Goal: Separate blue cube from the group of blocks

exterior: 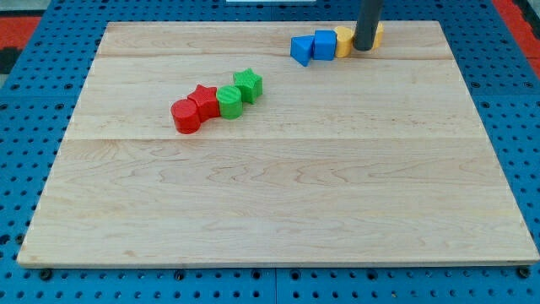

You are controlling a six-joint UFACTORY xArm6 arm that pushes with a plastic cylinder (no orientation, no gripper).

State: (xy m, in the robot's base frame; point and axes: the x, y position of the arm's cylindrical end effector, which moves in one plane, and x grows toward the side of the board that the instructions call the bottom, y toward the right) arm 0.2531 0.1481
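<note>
**Tip among the yellow blocks, blue cube just beside**

A red cylinder (pixel 186 116), red star (pixel 204 100), green cylinder (pixel 229 101) and green star (pixel 248 84) form a diagonal row mid-desk. At the view's top, a blue block (pixel 301 50), the blue cube (pixel 325 44) and one yellow block (pixel 344 40) touch in line; a second yellow block stands apart to the right. My tip (pixel 364 48) sits among the yellows, right of the cube. There is no claw. The wooden desk (pixel 278 203) lies on blue pegboard (pixel 34 110).

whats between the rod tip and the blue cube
In the camera view, a yellow block sits between my tip and the blue cube, touching the cube's right side.
</note>
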